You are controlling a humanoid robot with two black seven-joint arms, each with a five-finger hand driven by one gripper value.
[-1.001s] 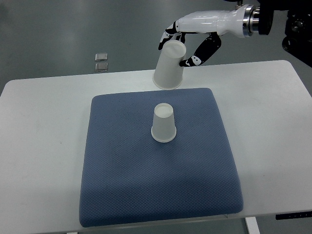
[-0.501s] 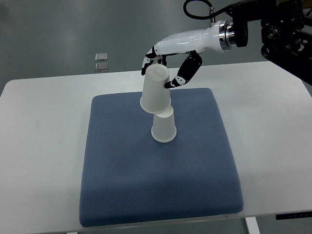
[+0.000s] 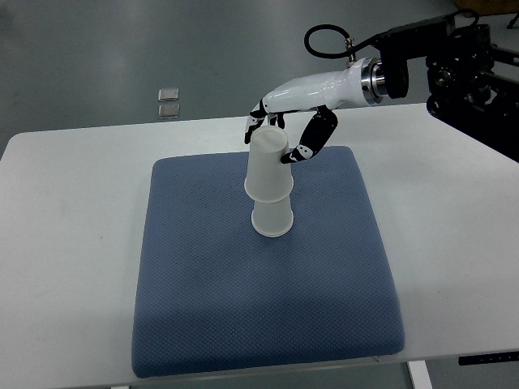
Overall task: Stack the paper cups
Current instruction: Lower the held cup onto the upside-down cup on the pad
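Table (image 3: 65,243): white, flat; fills most of the view, near edge at bottom.
Mat (image 3: 243,308): blue textured pad, centred on table, near corners just inside the table's front edge.
Lower cup (image 3: 272,217): white paper cup, upside down on mat, a bit far of mat's middle. Rim down on the pad, base up; long axis approx vertical.
Upper cup (image 3: 269,164): white paper cup, also inverted, mouth down over the lower cup's base, closed base up. Long axis near vertical, top leaning slightly left vs the lower one. Its rim overlaps the lower cup's top part; can't tell how far it is seated.
Right hand (image 3: 282,134): white w/ black finger joints, arm in from upper right. Fingers curled round upper cup's top end, thumb on right side, others behind/left; gripping it.
Left arm: not in pic.
Floor tags (image 3: 169,102): two small grey squares on the grey floor past table's far edge, left of hand.
Change vs 0.5 s ago: upper cup was tilted, sitting left of and above the lower cup, mouth only partly over it. Now more upright and lined up over lower cup. Hand has shifted right along w/ it.
Change vs 1 s ago: cup was held up near mat's far edge, well apart from the lower cup.
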